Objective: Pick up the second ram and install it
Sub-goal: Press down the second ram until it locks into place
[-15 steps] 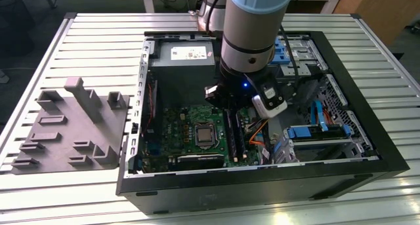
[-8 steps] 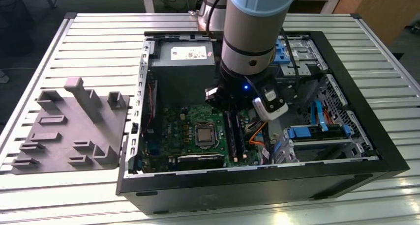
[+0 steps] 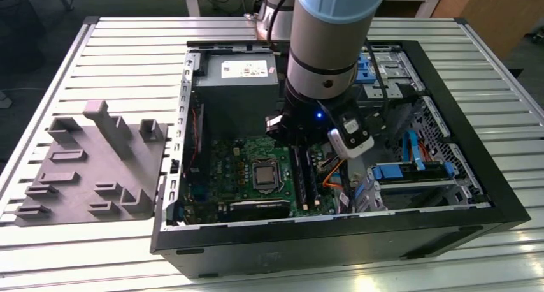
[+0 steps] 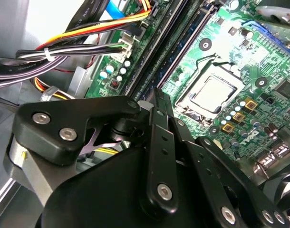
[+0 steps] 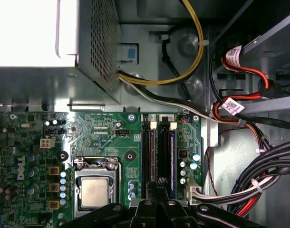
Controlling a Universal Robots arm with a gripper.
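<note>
Robotics lab or test workshop, going by the setup. A bench [image 3: 119, 50] topped with ribbed aluminium slats carries an opened desktop computer case [image 3: 340, 241] lying on its side, its green circuit board [image 3: 246, 171] and bundled cables [image 5: 259, 175] exposed, with an industrial robot arm [image 3: 327, 43] reaching down into it. Beside the case sits a grey moulded parts holder [image 3: 93, 164] with slots and pegs, and pale wooden furniture [image 3: 501, 11] lines the far edge of the room.
</note>
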